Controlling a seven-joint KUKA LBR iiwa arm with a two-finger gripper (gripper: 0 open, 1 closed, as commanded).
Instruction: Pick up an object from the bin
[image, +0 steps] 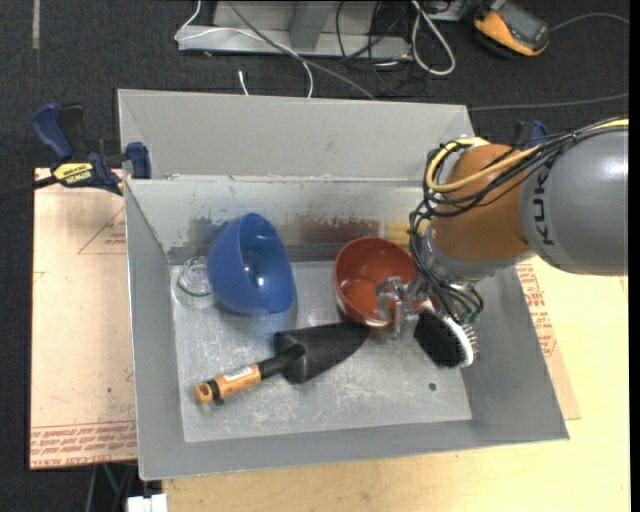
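Five loose things lie in one grey bin (150, 300), listed from left to right.

1. Glass (192, 280) — small and clear, at the far left of the floor, just beside the blue bowl's left side.
2. Blue bowl (252, 265) — tilted with its hollow showing, left of centre and toward the far wall.
3. Scoop (300, 358) — black, with an orange handle. It lies flat near the middle of the floor. The handle points to the near left, and the black end lies close below the red bowl's near rim.
4. Red bowl (365, 275) — upright, right of centre and toward the far wall. It is well apart from the glass and near the blue bowl without touching it.
5. Brush (445, 340) — black with pale bristles, on the right of the floor, partly under the robot's wrist.

Robot: the arm (580, 200) enters from the right, with an orange cover (485, 205) and cables (440, 170) on its wrist. The gripper (393, 305) is low in the bin, at the red bowl's near-right rim, between that bowl and the brush. Whether it touches the rim cannot be told, nor whether it is released or clenched. The red bowl sits on the bin floor and is the thing nearest the gripper.
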